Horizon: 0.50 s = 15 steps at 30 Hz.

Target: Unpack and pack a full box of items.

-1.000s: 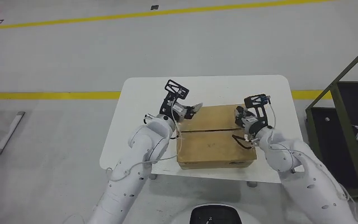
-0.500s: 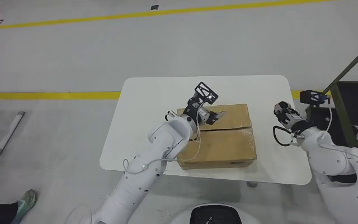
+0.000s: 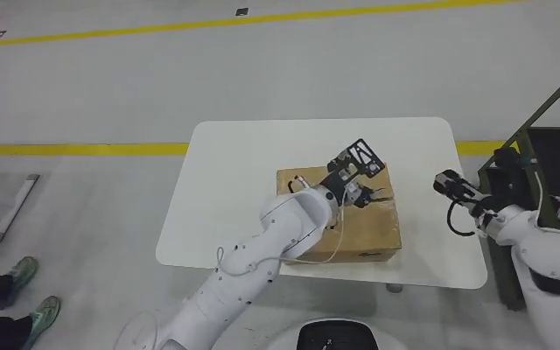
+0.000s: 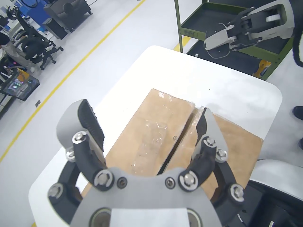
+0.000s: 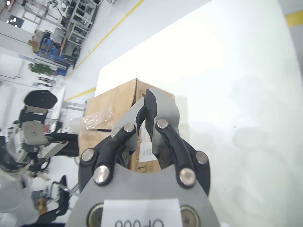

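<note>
One cardboard box stands mid-tabletop on the single white table, nearer its near edge, flaps closed. Two grippers are noted. The left gripper hangs over the box's right end, fingers spread and holding nothing. The right gripper sits near the right edge, apart from the box, fingers pressed together and empty. The left wrist view shows the flap seam and clear tape. The right wrist view shows a label on the box's end face.

Left gripper open, fingers spread wide, tips pointing right and a little down. Left arm extended far across, toward right gripper. Right gripper closed, pads pressed together, well apart from left gripper, right arm bent at elbow
</note>
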Each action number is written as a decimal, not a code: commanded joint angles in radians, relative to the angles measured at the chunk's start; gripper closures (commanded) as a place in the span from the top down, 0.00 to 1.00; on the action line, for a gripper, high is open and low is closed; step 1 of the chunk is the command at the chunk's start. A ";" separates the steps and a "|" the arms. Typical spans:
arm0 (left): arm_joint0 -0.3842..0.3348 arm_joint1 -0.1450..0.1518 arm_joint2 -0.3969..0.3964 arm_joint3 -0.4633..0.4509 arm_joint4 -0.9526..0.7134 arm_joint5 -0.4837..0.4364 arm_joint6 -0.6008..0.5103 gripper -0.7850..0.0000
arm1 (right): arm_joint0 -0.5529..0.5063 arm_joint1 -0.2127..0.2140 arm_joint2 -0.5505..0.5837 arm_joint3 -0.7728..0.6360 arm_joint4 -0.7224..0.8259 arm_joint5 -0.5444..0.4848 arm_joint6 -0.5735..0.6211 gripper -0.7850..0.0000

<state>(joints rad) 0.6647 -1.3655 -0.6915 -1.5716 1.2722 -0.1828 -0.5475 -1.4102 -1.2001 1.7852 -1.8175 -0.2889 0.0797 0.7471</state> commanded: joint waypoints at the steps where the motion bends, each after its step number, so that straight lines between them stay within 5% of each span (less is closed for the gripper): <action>1: 0.026 0.007 -0.031 -0.020 0.005 0.011 -0.028 1.00 | 0.020 0.005 0.010 0.014 0.055 0.012 0.079 1.00; 15: 0.363 0.091 -0.377 -0.282 0.121 0.135 -0.229 1.00 | 0.244 0.034 -0.072 0.137 0.195 0.141 0.359 1.00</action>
<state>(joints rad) 0.9937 -1.2803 -1.0381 -1.8359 1.3808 -0.0541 -0.7663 -1.1909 -1.1665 1.7334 -1.6936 -0.0918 0.2114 1.1014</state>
